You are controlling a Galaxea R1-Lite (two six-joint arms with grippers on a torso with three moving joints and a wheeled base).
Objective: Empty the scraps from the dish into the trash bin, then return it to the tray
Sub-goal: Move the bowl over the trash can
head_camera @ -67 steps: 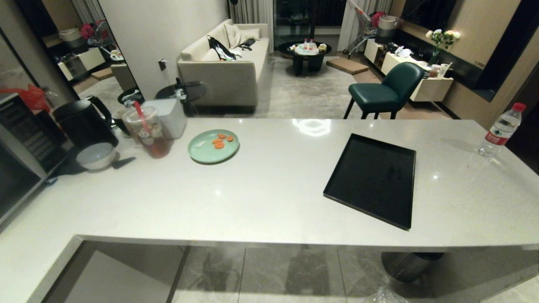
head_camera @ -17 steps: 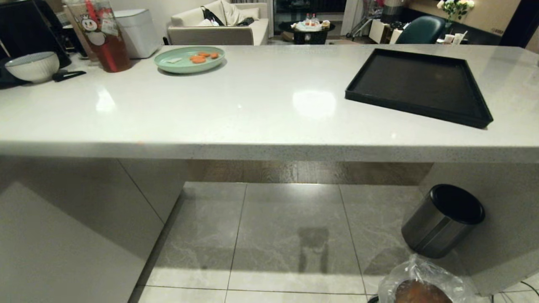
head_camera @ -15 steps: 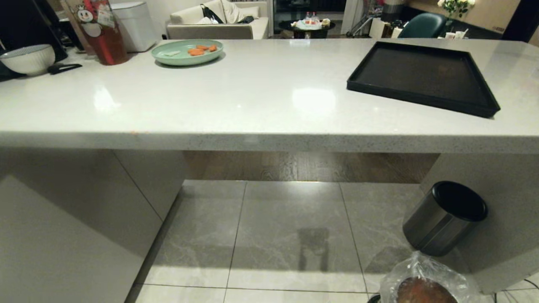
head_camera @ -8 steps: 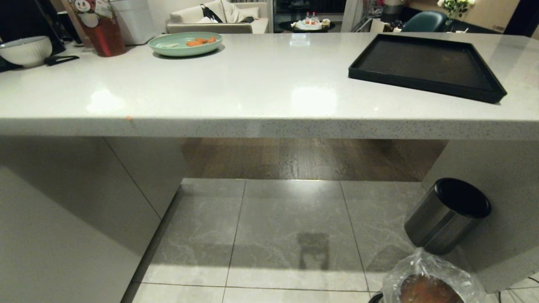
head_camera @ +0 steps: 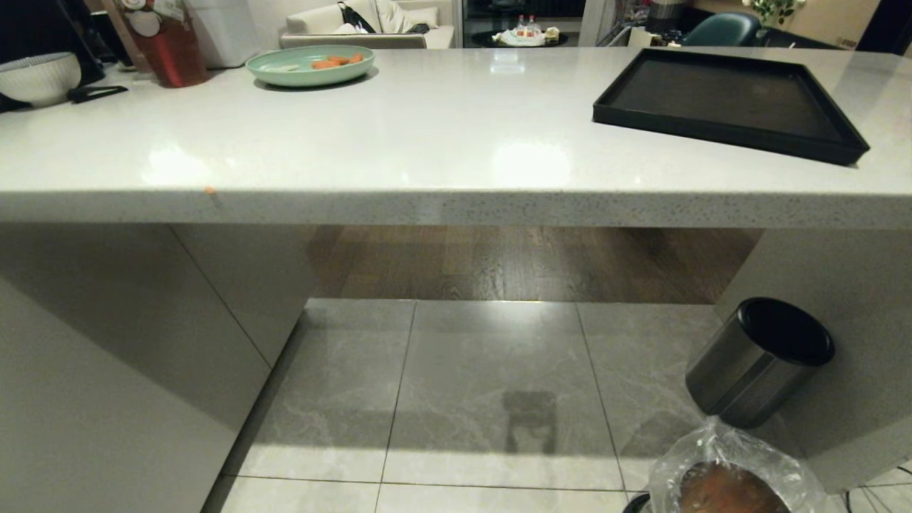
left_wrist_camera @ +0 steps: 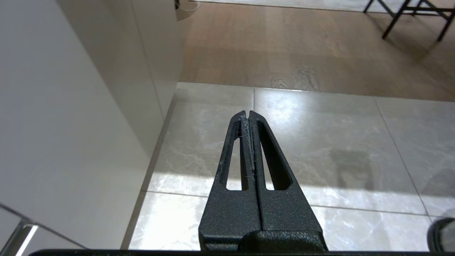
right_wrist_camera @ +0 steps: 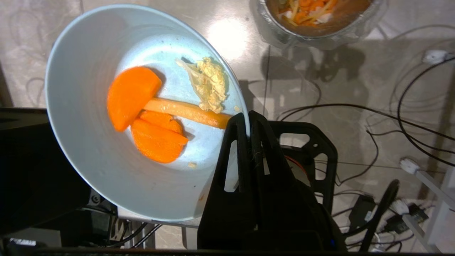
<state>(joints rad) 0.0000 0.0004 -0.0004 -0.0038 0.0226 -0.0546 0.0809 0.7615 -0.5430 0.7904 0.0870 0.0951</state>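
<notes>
My right gripper [right_wrist_camera: 247, 117] is shut on the rim of the dish [right_wrist_camera: 85, 142], a small pale blue bowl held low over the tiled floor. The scraps [right_wrist_camera: 142, 113], orange carrot slices and a pale yellowish lump, lie inside it. The trash bin [right_wrist_camera: 320, 17], lined with a crinkly clear bag and holding scraps, stands on the floor a short way beyond the bowl; it also shows at the lower right of the head view as the trash bin [head_camera: 727, 484]. The black tray [head_camera: 727, 100] lies bare on the counter's right side. My left gripper [left_wrist_camera: 247, 113] is shut and empty above the floor.
An unlined steel bin with a black rim [head_camera: 755, 363] stands under the counter, just behind the lined one. A mint-green plate with carrot slices [head_camera: 310, 64], a white ribbed bowl [head_camera: 35, 75] and a drink cup [head_camera: 160, 35] sit at the counter's far left. Cables [right_wrist_camera: 408, 117] run over the floor.
The whole head view has shifted as the camera sank and tipped: the counter top has slid upward in the picture and more floor and the lined bin show. Nothing on the counter moved.
</notes>
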